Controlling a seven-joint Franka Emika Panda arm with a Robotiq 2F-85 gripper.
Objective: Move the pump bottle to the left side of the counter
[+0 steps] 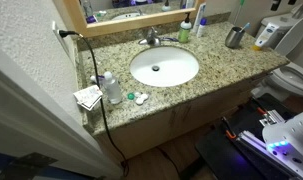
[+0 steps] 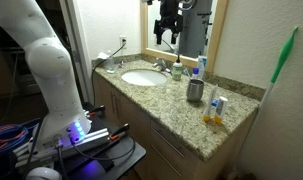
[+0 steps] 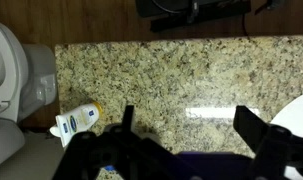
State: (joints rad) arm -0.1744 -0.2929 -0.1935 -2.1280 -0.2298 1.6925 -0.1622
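Note:
The small green pump bottle [image 1: 185, 30] stands at the back of the granite counter [image 1: 221, 62], right of the chrome faucet [image 1: 151, 38]. It also shows in an exterior view [image 2: 177, 71]. The taller white bottle [image 1: 200, 20] stands next to it. In the wrist view my gripper [image 3: 191, 125] is open and empty, high above bare granite [image 3: 171, 75] between the sink edge and the toilet side. The pump bottle is out of the wrist view. The gripper itself shows in the second exterior view.
The oval sink [image 1: 164, 67] is mid-counter. A clear bottle with a white cap [image 1: 111, 88] and small items stand at the left end. A metal cup [image 1: 234, 37] and a yellow-white tube [image 3: 76, 120] are at the right end. A toilet [image 1: 291, 80] is beside the counter.

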